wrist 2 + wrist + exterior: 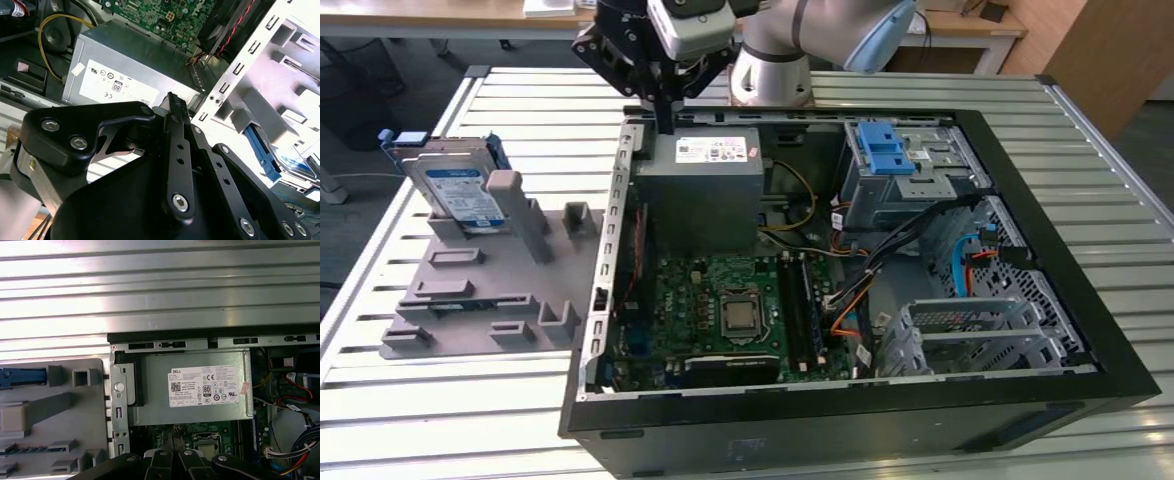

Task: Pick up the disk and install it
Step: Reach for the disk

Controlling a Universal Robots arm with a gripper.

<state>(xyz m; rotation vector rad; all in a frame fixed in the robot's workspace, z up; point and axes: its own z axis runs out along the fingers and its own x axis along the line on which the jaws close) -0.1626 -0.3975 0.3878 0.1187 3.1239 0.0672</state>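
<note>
The flat silver hard drive [462,196], blue-and-white labelled and blue-bracketed, stands upright in a grey moulded holder [480,290] at the exterior view's left, with bare slatted metal table [454,420] around it. Well apart, the black gripper [664,122] hangs over the open black computer case's [854,425] rear edge, fingers together and empty.
</note>
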